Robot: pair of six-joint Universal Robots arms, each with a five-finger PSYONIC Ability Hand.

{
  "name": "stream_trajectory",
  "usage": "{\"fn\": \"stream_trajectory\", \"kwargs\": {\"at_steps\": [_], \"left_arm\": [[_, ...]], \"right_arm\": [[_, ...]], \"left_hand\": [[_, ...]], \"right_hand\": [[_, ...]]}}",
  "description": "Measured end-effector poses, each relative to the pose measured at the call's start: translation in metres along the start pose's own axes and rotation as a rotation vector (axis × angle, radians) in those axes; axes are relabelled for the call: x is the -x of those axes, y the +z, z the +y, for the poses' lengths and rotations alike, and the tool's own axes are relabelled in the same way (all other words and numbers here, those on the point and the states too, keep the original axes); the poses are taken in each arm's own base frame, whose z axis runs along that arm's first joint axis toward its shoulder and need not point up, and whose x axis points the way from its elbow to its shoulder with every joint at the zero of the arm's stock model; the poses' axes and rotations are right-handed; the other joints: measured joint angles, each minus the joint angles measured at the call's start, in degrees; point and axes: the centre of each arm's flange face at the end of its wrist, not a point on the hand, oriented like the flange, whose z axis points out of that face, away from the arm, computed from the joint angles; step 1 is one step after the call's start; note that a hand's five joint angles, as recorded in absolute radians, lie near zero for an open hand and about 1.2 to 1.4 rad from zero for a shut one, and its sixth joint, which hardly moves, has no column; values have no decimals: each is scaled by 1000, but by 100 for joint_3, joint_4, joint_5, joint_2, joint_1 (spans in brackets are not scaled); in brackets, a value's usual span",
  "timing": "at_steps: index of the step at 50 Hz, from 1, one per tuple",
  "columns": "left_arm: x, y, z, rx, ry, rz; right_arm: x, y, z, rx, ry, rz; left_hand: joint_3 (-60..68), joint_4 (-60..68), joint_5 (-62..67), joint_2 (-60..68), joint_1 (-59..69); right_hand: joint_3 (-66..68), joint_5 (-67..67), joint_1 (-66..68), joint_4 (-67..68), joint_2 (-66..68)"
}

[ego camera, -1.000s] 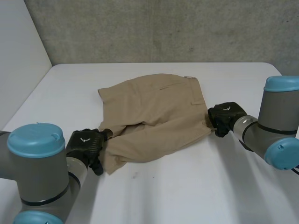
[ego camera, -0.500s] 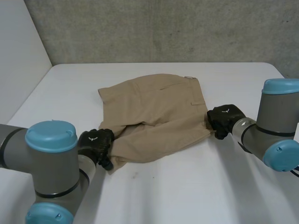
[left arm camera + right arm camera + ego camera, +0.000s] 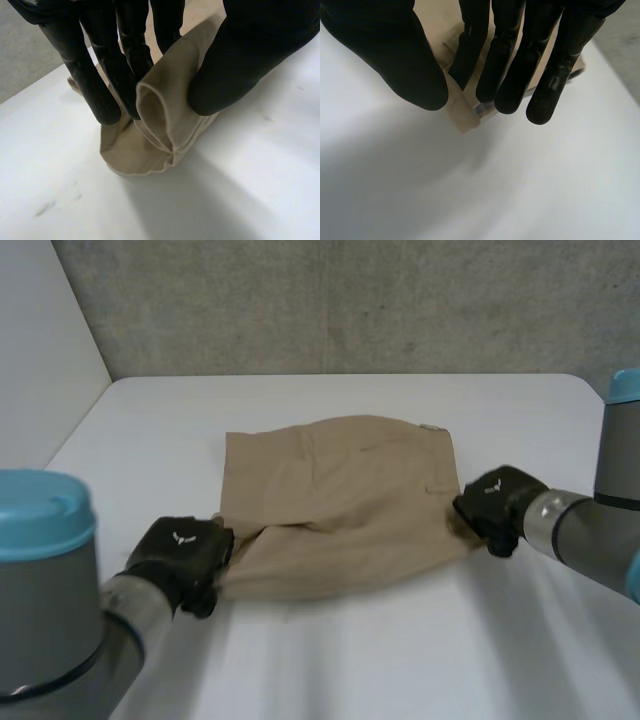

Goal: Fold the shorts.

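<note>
Tan shorts (image 3: 340,500) lie spread in the middle of the white table (image 3: 400,660), waistband toward my right arm. My left hand (image 3: 180,555) is at the near leg's hem. In its wrist view the hem (image 3: 160,120) is bunched and pinched between the fingers (image 3: 125,65) and the thumb (image 3: 235,65). My right hand (image 3: 495,502) sits at the near waistband corner. There the fingers (image 3: 512,65) and thumb (image 3: 400,60) pinch that corner of the cloth (image 3: 462,112).
A grey concrete wall (image 3: 350,300) runs along the table's far edge. A pale panel (image 3: 40,350) stands at the far left. Bare white tabletop stretches in front of the shorts and to both sides.
My left hand has closed its fingers and thumb on the near leg's hem and bunched it. The shorts have shifted a little to the right, and the right hand with them.
</note>
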Motion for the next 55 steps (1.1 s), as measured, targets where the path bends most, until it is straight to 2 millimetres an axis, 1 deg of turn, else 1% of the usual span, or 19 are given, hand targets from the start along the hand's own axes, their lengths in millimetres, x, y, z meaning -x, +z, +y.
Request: {"fn": "stream_trajectory", "kwargs": {"at_steps": [6,9,12,15,16,17,18,19,20,21,22,25,26,34,35,36,40,44,55], "left_arm": [[-3,-35,8,45,157,46],[-4,-38,9,52,173,52],[-10,-47,19,97,219,91],[-14,-46,23,117,233,105],[-15,-44,24,121,236,107],[-15,-44,24,121,236,107],[-17,-35,26,129,240,110],[-18,-32,26,131,241,109],[-19,-29,26,133,242,108],[-20,-23,26,133,243,106],[-20,-20,25,132,243,104],[-20,-11,18,112,239,94],[-19,-9,13,94,235,87],[2,1,-51,-138,166,-13],[2,1,-51,-138,166,-13],[9,6,-65,-193,150,-42],[16,21,-82,-257,132,-79],[23,65,-95,-295,114,-120],[29,169,-85,-281,91,-132]], "right_arm": [[18,-37,11,105,-139,-123],[20,-41,12,114,-155,-137],[31,-56,17,127,-194,-204],[36,-60,19,119,-198,-233],[37,-60,20,115,-196,-240],[37,-60,20,115,-196,-240],[40,-59,21,107,-185,-257],[40,-59,21,106,-182,-260],[41,-58,22,103,-175,-265],[41,-57,22,102,-173,-265],[40,-54,22,94,-161,-262],[31,-46,17,60,-135,-214],[24,-43,13,39,-118,-180],[-43,-33,-34,-200,119,92],[-43,-33,-34,-200,119,92],[-53,-29,-41,-235,165,119],[-65,-13,-46,-270,226,138],[-75,28,-44,-291,291,152],[-76,110,-26,-334,401,155]], "left_hand": [[1,1,0,0,0],[1,1,0,1,0],[1,1,0,11,0],[-35,-38,-16,-46,-27],[-605,-638,-364,-720,-439],[-605,-638,-364,-720,-439],[-2538,-2602,-2276,-2599,-2676],[-3016,-3092,-2757,-3085,-3241],[-3490,-3453,-3115,-3566,-3642],[-4505,-4615,-4300,-4632,-4724],[-4505,-4615,-4300,-4632,-4724],[-4876,-4985,-4738,-4958,-4833],[-4876,-4985,-4738,-4958,-4833],[-4876,-4985,-4738,-4958,-4833],[-4876,-4985,-4738,-4958,-4833],[-4876,-4985,-4738,-4958,-4833],[-4876,-4985,-4738,-4958,-4833],[-4876,-4985,-4738,-4958,-4832],[-4875,-4972,-4719,-4950,-4814]], "right_hand": [[0,0,0,0,0],[0,0,7,0,0],[0,148,270,0,0],[0,168,295,0,0],[0,168,295,0,0],[0,168,295,0,0],[-350,-143,31,-364,-344],[-350,-143,31,-364,-344],[-1052,-771,-662,-1076,-1051],[-1052,-771,-662,-1076,-1051],[-1052,-771,-662,-1076,-1051],[-1052,-771,-662,-1076,-1051],[-3621,-3294,-2623,-3617,-3473],[-3621,-3293,-2623,-3617,-3474],[-3621,-3293,-2623,-3617,-3474],[-3621,-3294,-2623,-3617,-3474],[-3621,-3294,-2623,-3617,-3475],[-3621,-3294,-2623,-3617,-3474],[-3946,-3609,-2906,-3960,-3891]]}}
